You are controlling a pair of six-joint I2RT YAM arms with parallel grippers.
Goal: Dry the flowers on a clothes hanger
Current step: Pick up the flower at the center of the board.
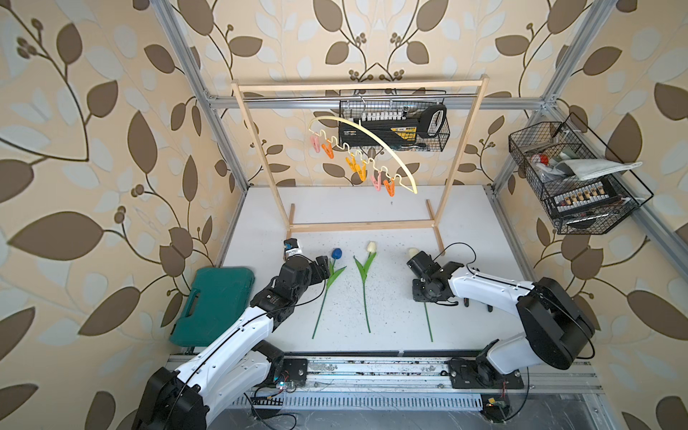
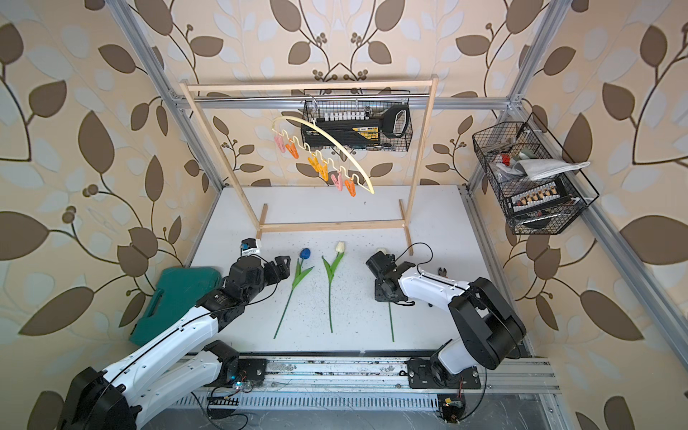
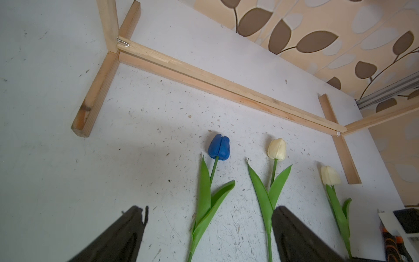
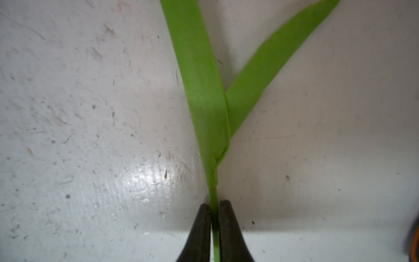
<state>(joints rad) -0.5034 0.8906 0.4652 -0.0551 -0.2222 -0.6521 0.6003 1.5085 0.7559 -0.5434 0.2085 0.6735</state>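
Three flowers lie side by side on the white table (image 1: pixel 465 223), heads toward the rack: a blue tulip (image 1: pixel 336 253), a cream tulip (image 1: pixel 371 247) in the middle and a second cream tulip (image 1: pixel 412 252) on the right. My left gripper (image 3: pixel 209 207) is open, well above the blue tulip's leaves (image 3: pixel 210 204), which show between its fingers. My right gripper (image 4: pixel 214 204) is shut on the thin green stem (image 4: pixel 214 195) of the right cream tulip, just below its leaves, at table level. The pale yellow clothes hanger (image 1: pixel 372 134) hangs tilted from the rack, with orange and pink clothespins (image 1: pixel 327 150).
The wooden rack frame (image 1: pixel 361 224) stands behind the flowers, its feet reaching forward. A green case (image 1: pixel 214 303) lies at the table's left edge. Black wire baskets hang on the back wall (image 1: pixel 443 145) and at the right (image 1: pixel 573 208). Pliers (image 2: pixel 443 270) lie beside the right arm.
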